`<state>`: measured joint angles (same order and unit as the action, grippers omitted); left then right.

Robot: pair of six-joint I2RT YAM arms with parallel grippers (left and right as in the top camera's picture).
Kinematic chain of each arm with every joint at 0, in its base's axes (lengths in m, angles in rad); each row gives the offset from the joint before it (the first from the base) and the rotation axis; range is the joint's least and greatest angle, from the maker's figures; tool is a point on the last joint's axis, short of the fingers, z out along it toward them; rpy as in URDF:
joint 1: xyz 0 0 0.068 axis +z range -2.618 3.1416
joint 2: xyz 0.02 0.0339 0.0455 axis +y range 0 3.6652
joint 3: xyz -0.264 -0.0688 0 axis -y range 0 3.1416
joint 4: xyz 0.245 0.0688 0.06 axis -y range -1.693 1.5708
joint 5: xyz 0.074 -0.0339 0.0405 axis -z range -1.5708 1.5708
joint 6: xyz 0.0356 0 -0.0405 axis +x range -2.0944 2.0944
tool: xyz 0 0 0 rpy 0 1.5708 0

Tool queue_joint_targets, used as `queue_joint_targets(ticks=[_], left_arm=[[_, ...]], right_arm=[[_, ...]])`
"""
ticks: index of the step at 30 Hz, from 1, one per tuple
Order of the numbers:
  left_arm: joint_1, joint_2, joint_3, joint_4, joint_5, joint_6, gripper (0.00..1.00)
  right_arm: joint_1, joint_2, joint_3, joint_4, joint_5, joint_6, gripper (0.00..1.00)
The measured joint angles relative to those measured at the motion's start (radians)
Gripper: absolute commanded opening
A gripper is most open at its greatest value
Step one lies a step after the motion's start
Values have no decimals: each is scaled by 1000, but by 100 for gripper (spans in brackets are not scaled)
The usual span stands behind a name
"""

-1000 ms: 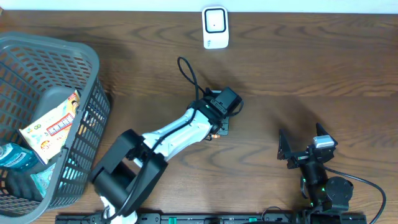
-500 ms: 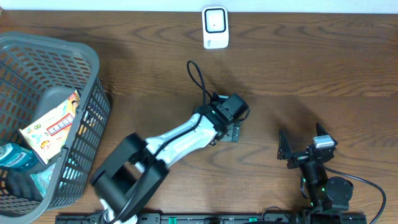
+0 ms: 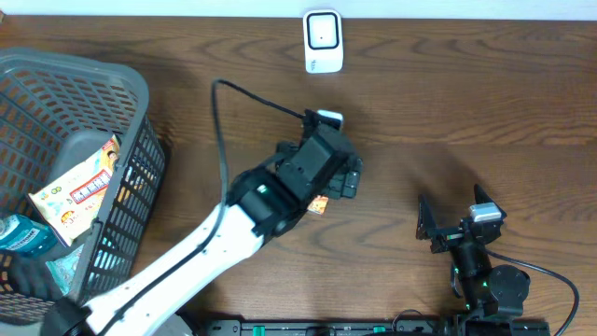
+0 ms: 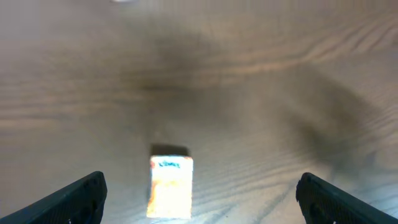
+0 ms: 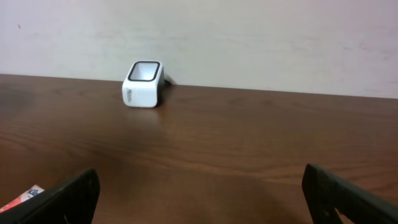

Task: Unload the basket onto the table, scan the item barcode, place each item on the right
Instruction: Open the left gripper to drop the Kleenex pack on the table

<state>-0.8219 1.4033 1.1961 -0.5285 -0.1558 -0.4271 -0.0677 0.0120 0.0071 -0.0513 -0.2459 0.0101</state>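
Your left jaws hang wide apart above the small orange box (image 4: 170, 186), which rests untouched on the tabletop (image 3: 466, 112), well apart from the white scanner (image 3: 323, 41); your right jaws also stand apart.

Dark brown wood-grain table (image 3: 485, 103) fills the overhead view edge to edge. Grain runs mostly left-right, w/ wavy swirls toward the back. Finish looks matte from above, but has a soft sheen in the right wrist view. Behind the far edge stands a plain off-white wall (image 5: 261, 37), lightly scuffed & speckled (one tiny red fleck near its top left in the right wrist view). From overhead it's only a thin pale strip along the top. Wall appears to meet the tabletop directly. Light is even & diffuse: the shadow patch (image 4: 161, 87) on the wood is soft w/ blurry edges, no hard lines or glare spots.
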Motion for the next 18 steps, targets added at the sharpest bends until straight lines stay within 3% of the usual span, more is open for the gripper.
queue_joint_targets(ticks=[10,18], left_arm=[[76,-196,0,-70,-158,14,98],[260,-292,12,-82,-105,80,98]], right_arm=[[0,0,0,0,0,0,99],[0,0,0,0,0,0,99]])
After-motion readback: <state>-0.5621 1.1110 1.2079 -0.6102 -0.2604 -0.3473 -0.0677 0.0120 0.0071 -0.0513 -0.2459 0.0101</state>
